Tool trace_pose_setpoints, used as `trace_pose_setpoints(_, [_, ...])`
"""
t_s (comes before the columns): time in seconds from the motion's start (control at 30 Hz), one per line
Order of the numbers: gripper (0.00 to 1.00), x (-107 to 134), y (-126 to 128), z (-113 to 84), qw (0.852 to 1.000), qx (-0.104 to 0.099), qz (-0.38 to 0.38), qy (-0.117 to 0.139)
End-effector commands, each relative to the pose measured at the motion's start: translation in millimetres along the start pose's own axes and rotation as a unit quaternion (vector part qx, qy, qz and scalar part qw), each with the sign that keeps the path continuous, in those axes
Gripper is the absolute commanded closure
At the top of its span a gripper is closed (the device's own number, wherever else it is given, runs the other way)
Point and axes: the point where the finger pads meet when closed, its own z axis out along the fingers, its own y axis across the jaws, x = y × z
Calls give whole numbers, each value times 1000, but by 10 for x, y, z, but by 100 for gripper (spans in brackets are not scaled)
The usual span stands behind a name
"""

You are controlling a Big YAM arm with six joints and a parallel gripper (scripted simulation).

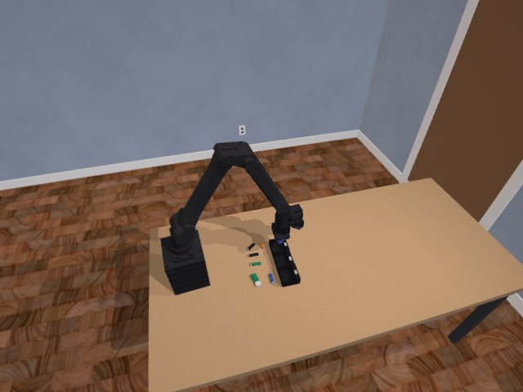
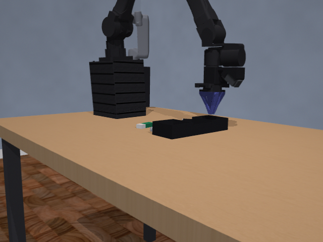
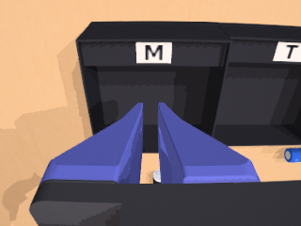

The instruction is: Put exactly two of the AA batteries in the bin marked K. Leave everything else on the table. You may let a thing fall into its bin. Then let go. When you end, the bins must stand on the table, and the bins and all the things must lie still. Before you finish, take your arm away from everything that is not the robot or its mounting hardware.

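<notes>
My gripper (image 1: 279, 242) (image 2: 211, 113) (image 3: 150, 111) is shut to a narrow gap with nothing in it, above bin M (image 3: 153, 32). Bin K (image 1: 289, 277) is at the near end of the black bin row in the top view; no thing shows inside. Small battery-like things lie left of the row: a blue one (image 1: 271, 278) (image 3: 293, 155), a green one (image 1: 255, 264), an orange one (image 1: 261, 245) and two black ones, one upper (image 1: 251, 247) and one lower (image 1: 253, 255). Their exact kinds are too small to tell. A metal end (image 3: 157, 176) shows between the fingers, down on the table.
A green and white block (image 1: 255, 279) (image 2: 144, 125) lies left of the blue thing. Bin T (image 3: 263, 104) is the middle bin, beside M. The arm's black base (image 1: 185, 269) (image 2: 117, 88) stands on the table at the left.
</notes>
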Motion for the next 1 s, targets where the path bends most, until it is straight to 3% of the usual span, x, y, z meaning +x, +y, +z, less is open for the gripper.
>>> trace_pose_setpoints(0.0, [91,-183,-38,103,1000,0,6,-15])
trace_pose_setpoints(0.37, [91,-168,-41,346,1000,0,3,-14])
trace_pose_setpoints(0.47, [91,-39,-60,385,1000,1,2,-3])
trace_pose_setpoints(0.57, [91,-22,-52,384,1000,2,0,-1])
trace_pose_setpoints(0.63, [91,-107,0,278,1000,-1,2,-11])
trace_pose_setpoints(0.97, [91,-112,-4,272,1000,-1,2,-11])
